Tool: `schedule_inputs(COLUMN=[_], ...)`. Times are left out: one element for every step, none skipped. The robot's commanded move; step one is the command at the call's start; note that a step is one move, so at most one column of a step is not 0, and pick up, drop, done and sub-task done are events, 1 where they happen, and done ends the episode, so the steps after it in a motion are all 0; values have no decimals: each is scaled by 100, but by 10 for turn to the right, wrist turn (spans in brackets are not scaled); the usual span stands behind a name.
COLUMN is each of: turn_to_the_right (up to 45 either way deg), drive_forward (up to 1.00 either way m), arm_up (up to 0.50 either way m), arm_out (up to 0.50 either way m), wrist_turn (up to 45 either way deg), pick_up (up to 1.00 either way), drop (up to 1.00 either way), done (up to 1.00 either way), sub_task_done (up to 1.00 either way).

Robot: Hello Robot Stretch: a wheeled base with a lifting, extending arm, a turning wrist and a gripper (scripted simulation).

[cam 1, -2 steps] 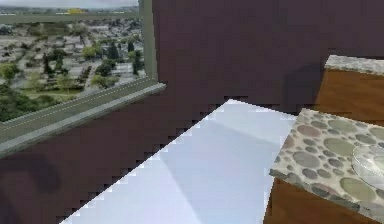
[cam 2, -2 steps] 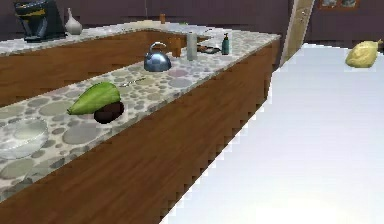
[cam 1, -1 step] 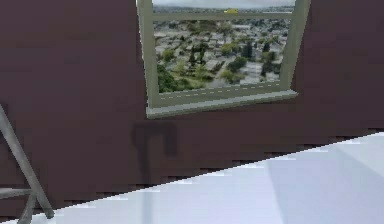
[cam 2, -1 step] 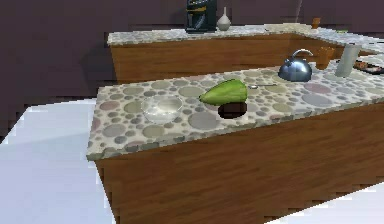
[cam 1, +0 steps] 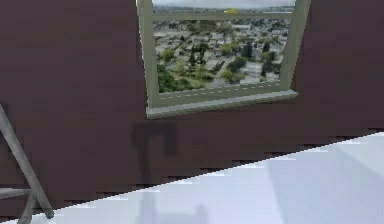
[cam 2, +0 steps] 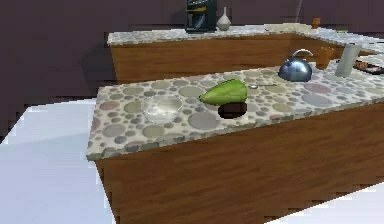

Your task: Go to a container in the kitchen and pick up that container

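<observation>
Pebble-patterned tabletop (cam 2: 130,128) on a wood-fronted counter lies nearest in the arm side view. A container, the clear bowl (cam 2: 162,107), stands on it toward the left end. A green pointed thing (cam 2: 225,92) and a dark round dish (cam 2: 232,113) lie to the bowl's right, and a metal kettle (cam 2: 295,68) stands farther right. A dark coffee machine (cam 2: 200,15) stands on the back counter. The gripper's state cannot be told. The forward view shows a window (cam 1: 222,50) in a maroon wall.

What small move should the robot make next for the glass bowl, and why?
Probably a short drive forward: the glass bowl stands on the counter left of the arm side view's middle, so it is likely not yet in line for a reach. Some floor shows before the wall.
</observation>
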Motion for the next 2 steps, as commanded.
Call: schedule_inputs(turn_to_the_right=[0, 0], drive_forward=[0, 0], arm_up=[38, 0], arm_out=[0, 42], wrist_turn=[0, 0], pick_up=[0, 0], drop=[0, 0], done=[0, 0], sub_task_done=[0, 0])
